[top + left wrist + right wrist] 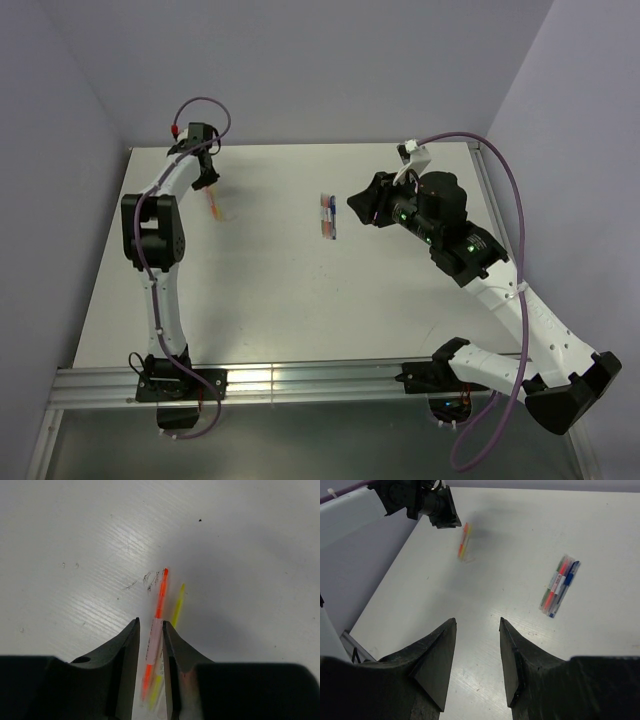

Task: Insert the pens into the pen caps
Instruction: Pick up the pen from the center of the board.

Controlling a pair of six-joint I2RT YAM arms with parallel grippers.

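A ribbed aluminium rail [300,380] runs along the near edge of the matte white table [270,300], with both arm bases bolted to it. Plain lavender walls [300,70] close the table in on three sides.

Past mid-table, the black two-finger right gripper [477,622] hovers above the surface with its jaws spread and nothing between them. Just beside it, toward the centre, lies a small bundle of thin pens [560,586] flat on the table. They are packed side by side and touching, in pink, red, green and dark blue, some with white labels.

Further off, near the far left corner, the black left gripper [150,625] is part open above a slim orange pen [161,597]. Its fingers [127,645] are apart over a white label on the barrel. A thin yellow pen [178,605] runs close alongside and passes back beneath the jaws too, not gripped either. Both lie flat on the table, where faint grey scribble marks [149,577] sit by the orange tip.

A purple cable [505,200] loops over the right arm, clear of the pens.
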